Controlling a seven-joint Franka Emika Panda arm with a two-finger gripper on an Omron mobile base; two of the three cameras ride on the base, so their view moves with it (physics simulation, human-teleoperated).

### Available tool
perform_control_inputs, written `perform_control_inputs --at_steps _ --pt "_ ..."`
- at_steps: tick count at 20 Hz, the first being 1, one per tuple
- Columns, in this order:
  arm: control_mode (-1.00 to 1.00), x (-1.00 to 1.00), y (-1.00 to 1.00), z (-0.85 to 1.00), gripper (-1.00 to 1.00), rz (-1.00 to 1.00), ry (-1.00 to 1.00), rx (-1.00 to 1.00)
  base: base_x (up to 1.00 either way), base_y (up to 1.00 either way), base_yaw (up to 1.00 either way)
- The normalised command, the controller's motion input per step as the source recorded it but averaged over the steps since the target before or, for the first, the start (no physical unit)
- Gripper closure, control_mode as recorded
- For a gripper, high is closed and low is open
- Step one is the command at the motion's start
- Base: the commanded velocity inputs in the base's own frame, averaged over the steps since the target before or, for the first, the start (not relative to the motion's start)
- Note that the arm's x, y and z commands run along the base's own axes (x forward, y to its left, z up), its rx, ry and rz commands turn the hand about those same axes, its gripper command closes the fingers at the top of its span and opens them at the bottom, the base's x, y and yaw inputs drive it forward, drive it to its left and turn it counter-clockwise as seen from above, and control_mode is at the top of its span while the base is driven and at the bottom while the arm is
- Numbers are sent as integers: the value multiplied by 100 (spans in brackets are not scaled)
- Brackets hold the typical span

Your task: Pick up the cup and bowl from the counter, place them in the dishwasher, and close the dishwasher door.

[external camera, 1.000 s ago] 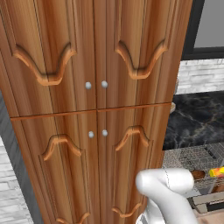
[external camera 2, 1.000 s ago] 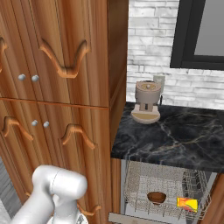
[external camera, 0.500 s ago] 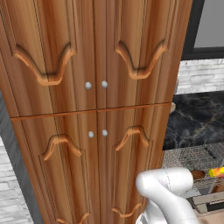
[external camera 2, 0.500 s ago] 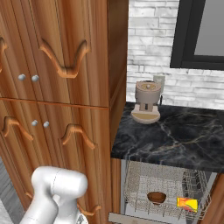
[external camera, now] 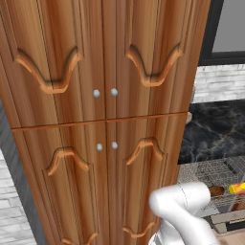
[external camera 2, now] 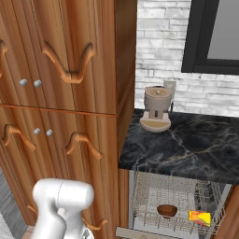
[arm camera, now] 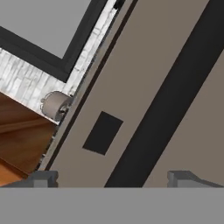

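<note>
- Reddish-brown, the bowl [external camera 2: 166,210] sits mouth-up in the grey wire rack [external camera 2: 154,193] of the dishwasher [external camera 2: 175,200], under the front edge of the counter [external camera 2: 186,147].
- Bright yellow with an orange-red part, the cup [external camera 2: 200,217] lies on its side in the same rack, just right of the bowl in the right base view, its long axis running across the rack.
- Grey-beige, the dishwasher door [arm camera: 144,83] runs diagonally across the hand view, crossed by a broad black band and bearing a small dark rectangle.
- Beige coffee grinder [external camera 2: 156,108] stands upright on the black veined counter, against the white brick wall.
- Carved wooden cabinet [external camera: 100,119] rises beside the counter.
- White arm [external camera: 184,210] bends low in front of the cabinet; the gripper [arm camera: 116,177] faces the door panel, fingertips [arm camera: 43,177] spread wide, holding nothing.
</note>
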Motion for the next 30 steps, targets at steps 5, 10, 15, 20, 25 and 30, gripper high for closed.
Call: perform_control_inputs --at_steps 5,10,15,20,25,30 --pt "-100 40 -17 -15 -100 0 0 0 0 0 0" --pt "-100 53 -14 -11 -100 0 0 0 0 0 0" --pt "-100 78 -12 -6 -100 0 0 0 0 0 0" --pt "-100 97 -9 0 -100 0 0 0 0 0 0" --pt "-100 98 -11 0 -100 0 0 0 0 0 0" --pt "-100 87 -11 0 -100 0 0 0 0 0 0"
